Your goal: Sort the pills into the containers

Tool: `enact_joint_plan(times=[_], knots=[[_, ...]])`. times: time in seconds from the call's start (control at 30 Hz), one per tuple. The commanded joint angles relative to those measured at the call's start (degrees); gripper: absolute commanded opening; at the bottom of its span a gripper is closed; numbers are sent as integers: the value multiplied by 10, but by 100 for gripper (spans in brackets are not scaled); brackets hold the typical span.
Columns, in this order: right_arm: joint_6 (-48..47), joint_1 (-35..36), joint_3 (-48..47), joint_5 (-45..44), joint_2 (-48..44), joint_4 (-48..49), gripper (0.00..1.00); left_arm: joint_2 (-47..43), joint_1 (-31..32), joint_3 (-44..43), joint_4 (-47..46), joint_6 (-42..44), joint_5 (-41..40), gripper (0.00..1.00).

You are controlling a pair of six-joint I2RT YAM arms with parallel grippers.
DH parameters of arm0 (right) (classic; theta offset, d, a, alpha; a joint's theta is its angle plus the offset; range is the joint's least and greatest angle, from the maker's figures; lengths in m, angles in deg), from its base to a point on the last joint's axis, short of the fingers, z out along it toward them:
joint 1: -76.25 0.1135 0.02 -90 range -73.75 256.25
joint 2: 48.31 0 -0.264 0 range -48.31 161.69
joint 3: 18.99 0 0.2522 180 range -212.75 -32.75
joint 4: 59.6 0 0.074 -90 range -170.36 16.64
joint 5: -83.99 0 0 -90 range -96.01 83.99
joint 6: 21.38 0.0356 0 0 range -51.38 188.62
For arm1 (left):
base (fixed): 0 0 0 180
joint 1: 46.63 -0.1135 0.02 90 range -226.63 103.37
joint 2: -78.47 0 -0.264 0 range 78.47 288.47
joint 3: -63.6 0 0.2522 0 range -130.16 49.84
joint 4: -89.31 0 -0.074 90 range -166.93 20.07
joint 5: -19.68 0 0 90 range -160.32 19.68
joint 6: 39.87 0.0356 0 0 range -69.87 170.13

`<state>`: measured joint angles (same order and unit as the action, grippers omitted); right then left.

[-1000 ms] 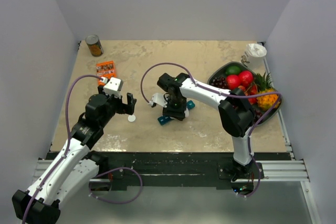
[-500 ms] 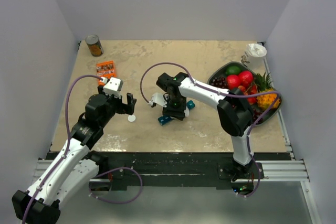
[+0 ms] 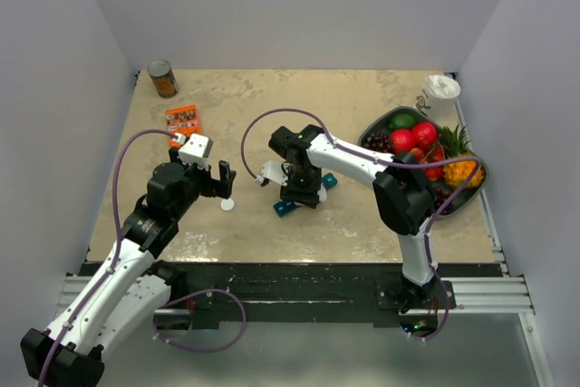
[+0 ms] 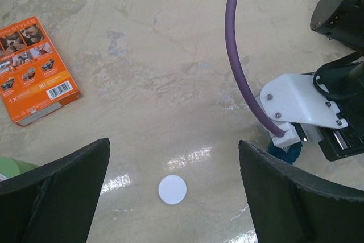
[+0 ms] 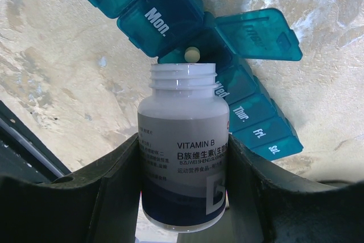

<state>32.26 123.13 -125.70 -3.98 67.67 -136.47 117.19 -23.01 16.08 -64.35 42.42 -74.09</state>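
Note:
The containers are a teal strip [image 5: 170, 18] marked with day names, lying on the table [image 3: 286, 208] mid-scene. Its third lid [image 5: 259, 33] stands open. My right gripper [image 5: 183, 157] is shut on a white vitamin B bottle [image 5: 183, 135] with no cap. The bottle's mouth points at the open compartment. One pale round pill [image 5: 192, 54] shows just past the mouth, over that compartment. My left gripper [image 4: 173, 157] hangs open to the left of the strip, above a flat white round cap [image 4: 172, 189], not touching it.
An orange box [image 3: 183, 118] lies at the left and a tin can [image 3: 163, 78] stands in the far left corner. The grey fruit tray [image 3: 381, 120] sits at the right with a white cup [image 3: 441, 88] behind it. A purple cable [image 4: 236, 55] crosses the left wrist view.
The right arm has hardly moved with the bottle. The left arm has not moved.

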Motion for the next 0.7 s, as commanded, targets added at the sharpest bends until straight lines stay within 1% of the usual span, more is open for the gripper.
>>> enact_joint_plan(times=[0.0, 0.67], knots=[[1, 3, -24, -11, 2, -17, 0, -6, -7, -16, -12, 8, 3, 99], [1, 9, -38, -11, 14, -28, 0, -5, -9, -16, -12, 8, 7, 99]])
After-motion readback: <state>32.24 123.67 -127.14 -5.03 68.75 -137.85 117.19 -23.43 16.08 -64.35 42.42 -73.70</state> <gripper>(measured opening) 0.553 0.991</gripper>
